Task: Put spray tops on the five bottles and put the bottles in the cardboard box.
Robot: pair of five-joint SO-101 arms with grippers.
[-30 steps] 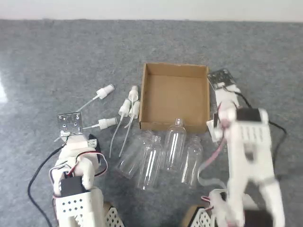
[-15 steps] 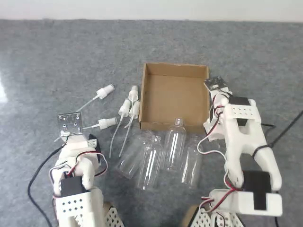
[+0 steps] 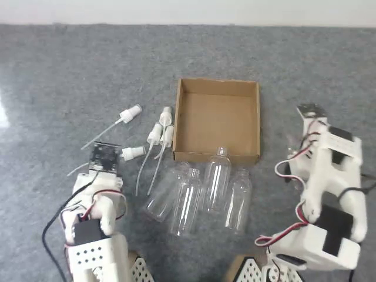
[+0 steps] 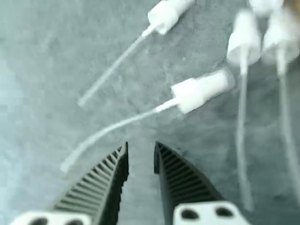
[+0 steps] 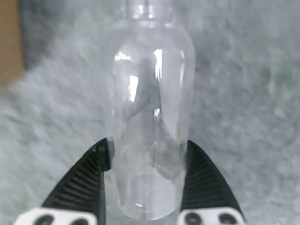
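Observation:
My right gripper [image 5: 147,146] is shut on a clear bottle [image 5: 150,93], which stands out ahead of the fingers with its neck away from the camera. The right arm [image 3: 326,161] is right of the cardboard box [image 3: 217,123], whose floor is bare. Several more clear bottles [image 3: 187,202] lie side by side in front of the box. Left of the box, several white spray tops [image 3: 134,153] with long tubes are scattered. My left gripper [image 4: 139,154] hangs over the carpet just short of one spray top [image 4: 201,89], narrowly open and holding nothing.
Grey carpet [image 3: 70,76] covers the table, with room left of the spray tops and behind the box. Cables trail from both arm bases at the front edge.
The right arm has swung right, away from the box's right wall. The left wrist has turned slightly in place.

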